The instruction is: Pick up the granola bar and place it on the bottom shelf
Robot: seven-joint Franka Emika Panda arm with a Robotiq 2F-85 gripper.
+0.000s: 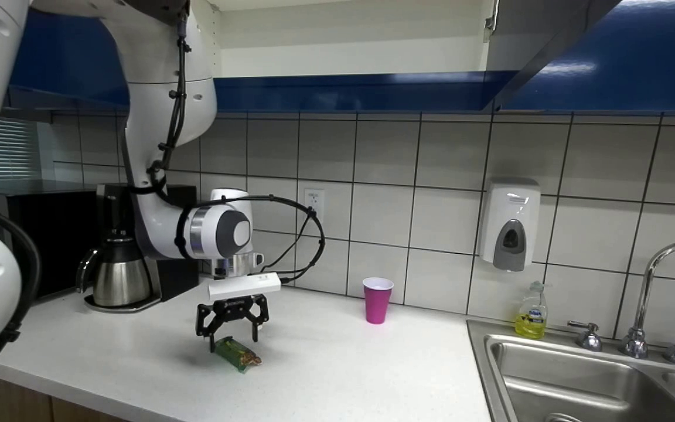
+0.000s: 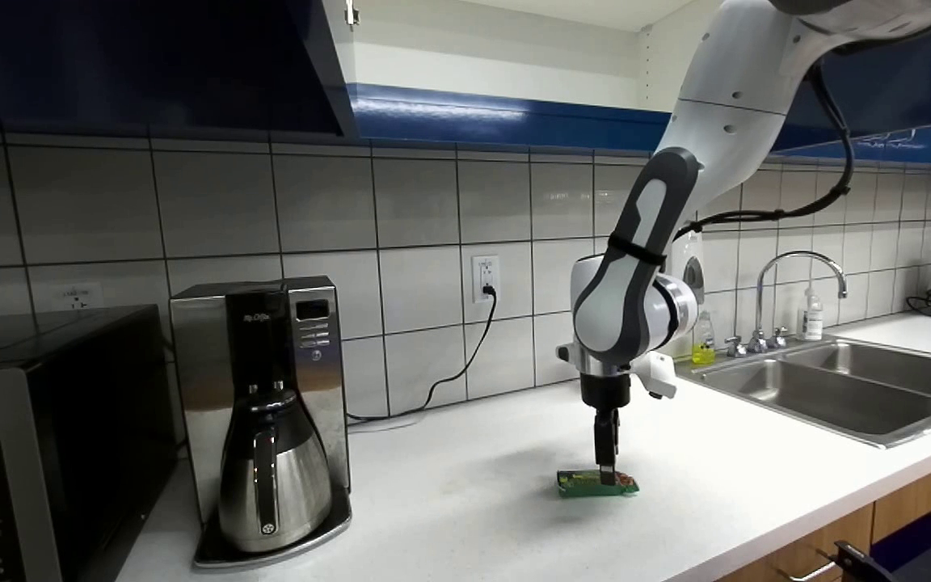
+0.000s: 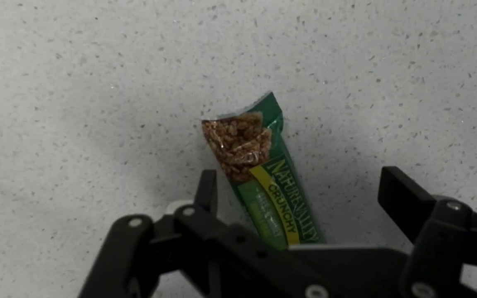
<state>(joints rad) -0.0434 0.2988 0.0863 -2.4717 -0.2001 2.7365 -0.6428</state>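
Observation:
The granola bar [image 1: 237,354] is a green packet with a brown part, lying flat on the white countertop [image 1: 337,375]. It also shows in an exterior view [image 2: 579,485] and, tilted, in the wrist view [image 3: 263,178]. My gripper [image 1: 233,346] is open and points down over the bar, also in an exterior view [image 2: 608,478]. In the wrist view my gripper [image 3: 298,178] has a finger on each side of the bar, with gaps; the bar is nearer the left finger. The bottom shelf's top is hidden behind the overhead cabinet's dark blue trim [image 1: 349,94].
A pink cup [image 1: 377,303] stands near the tiled wall. A coffee maker [image 2: 271,428] and a microwave [image 2: 61,396] stand at one end, a sink [image 1: 484,369] at the other. A soap dispenser [image 1: 511,225] hangs on the wall. A raised cabinet door [image 1: 595,64] juts out overhead.

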